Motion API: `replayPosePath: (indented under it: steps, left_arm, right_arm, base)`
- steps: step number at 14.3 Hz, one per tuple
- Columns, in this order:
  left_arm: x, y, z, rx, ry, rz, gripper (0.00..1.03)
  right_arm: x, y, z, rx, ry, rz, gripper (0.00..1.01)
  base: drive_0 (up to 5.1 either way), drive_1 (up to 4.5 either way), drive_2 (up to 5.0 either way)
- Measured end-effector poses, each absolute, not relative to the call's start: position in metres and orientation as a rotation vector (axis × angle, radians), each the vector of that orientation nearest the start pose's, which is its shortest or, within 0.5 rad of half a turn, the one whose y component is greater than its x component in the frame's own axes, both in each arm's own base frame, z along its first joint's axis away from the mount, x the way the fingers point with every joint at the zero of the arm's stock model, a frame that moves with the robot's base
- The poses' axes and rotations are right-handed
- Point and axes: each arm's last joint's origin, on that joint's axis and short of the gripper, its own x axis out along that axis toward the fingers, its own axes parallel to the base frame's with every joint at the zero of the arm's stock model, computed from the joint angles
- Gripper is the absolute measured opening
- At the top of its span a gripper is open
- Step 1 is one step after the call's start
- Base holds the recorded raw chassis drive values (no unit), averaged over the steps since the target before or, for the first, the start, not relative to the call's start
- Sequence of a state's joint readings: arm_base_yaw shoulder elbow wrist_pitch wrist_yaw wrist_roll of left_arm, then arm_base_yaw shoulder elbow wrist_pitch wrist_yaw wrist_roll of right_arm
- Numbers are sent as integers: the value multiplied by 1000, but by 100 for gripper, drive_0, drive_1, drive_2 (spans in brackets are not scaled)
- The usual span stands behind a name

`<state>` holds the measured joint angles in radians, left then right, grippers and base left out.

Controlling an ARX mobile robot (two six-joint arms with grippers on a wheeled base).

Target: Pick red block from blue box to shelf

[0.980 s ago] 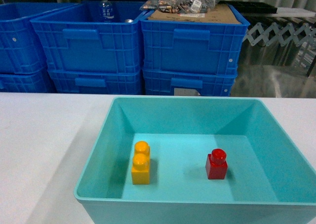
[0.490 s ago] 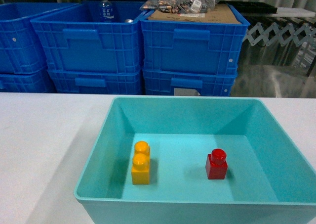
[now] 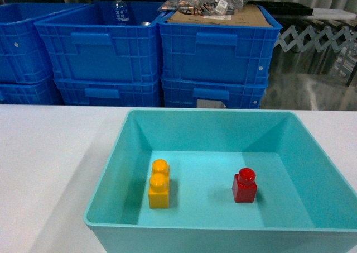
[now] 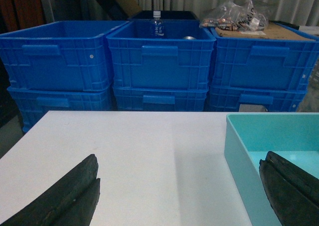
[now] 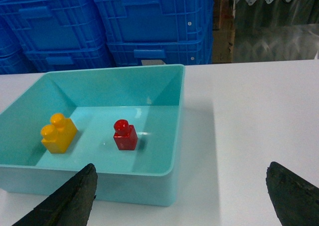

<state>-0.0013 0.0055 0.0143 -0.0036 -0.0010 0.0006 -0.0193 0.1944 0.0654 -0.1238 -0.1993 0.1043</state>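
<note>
The red block stands upright, stud up, on the floor of the blue box, right of middle; the right wrist view shows the block inside the box too. My left gripper is open over the white table, left of the box's wall, holding nothing. Well above the table at the box's near right corner, my right gripper is open and empty, short of the block. Neither gripper shows in the head view. The shelf is out of view.
A yellow-orange two-stud brick lies in the box's left half. Stacked dark blue crates line the far side of the white table; one holds a bottle. Shiny metal and a white folding lattice are at back right.
</note>
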Motion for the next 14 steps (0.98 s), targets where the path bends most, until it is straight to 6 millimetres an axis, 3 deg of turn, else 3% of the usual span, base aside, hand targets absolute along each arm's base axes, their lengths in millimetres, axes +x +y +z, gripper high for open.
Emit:
replayPosePath:
  steps: [3, 5, 9, 12, 14]
  left_arm:
    - [97, 0, 168, 1, -5, 0, 98]
    - [97, 0, 168, 1, -4, 0, 98]
    - [97, 0, 168, 1, -5, 0, 98]
    - [97, 0, 168, 1, -5, -1, 98]
    - [97, 0, 168, 1, -5, -1, 98]
  right_arm:
    - [105, 4, 158, 131, 261, 166, 98]
    - [103, 9, 154, 25, 314, 83, 98]
    - [112, 12, 170, 6, 286, 73, 98]
    - [157, 30, 216, 82, 339, 120, 98]
    - [202, 60, 239, 153, 503, 182, 98]
  base:
    - [0, 0, 0]
    - [0, 0, 0]
    - [0, 0, 0]
    - [0, 0, 0]
    - [0, 0, 0]
